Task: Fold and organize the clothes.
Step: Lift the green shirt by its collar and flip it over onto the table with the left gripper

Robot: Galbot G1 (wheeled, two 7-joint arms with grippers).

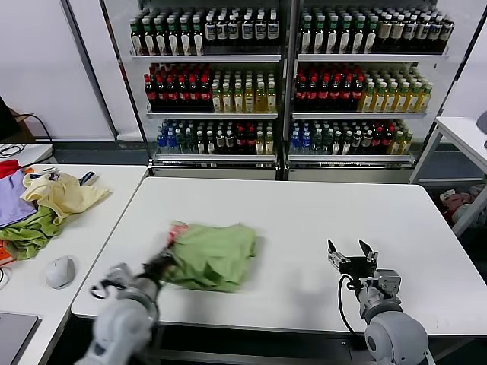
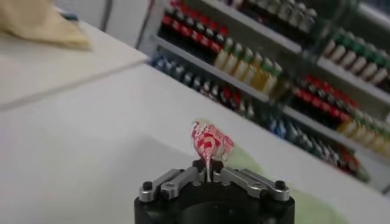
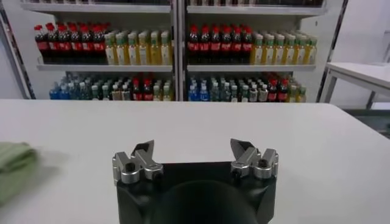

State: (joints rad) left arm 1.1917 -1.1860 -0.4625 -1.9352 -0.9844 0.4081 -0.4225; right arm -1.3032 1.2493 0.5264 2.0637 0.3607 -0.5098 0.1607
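Nearest to us, the left end effector (image 1: pixel 162 264) sits low over the front left part of the white tabletop (image 1: pixel 304 213). Its fingers (image 2: pixel 210 173) are pressed together on a fold of the polo shirt (image 1: pixel 211 255), and from the left wrist we see the red-and-white print (image 2: pixel 209 141) rising straight out of that pinch. The shirt is spread in a roughly rectangular sage-green sheet, its left end held up off the tabletop, just beyond and to the right of this end effector, touching it at the sheet's near left edge.

At the front right of the tabletop we find the right end effector (image 1: pixel 351 252), well apart from the shirt. Its fingers (image 3: pixel 144 153) are spread wide with nothing between them, and it hovers well above bare tabletop. From its wrist view the shirt shows only as a green edge (image 3: pixel 13 167) off to one side.

Farther left, on a separate side table (image 1: pixel 99 220), we see a computer mouse (image 1: pixel 60 271) and a pile of other garments (image 1: pixel 46 205). Beyond everything stand shelves of bottles (image 1: pixel 281 84).
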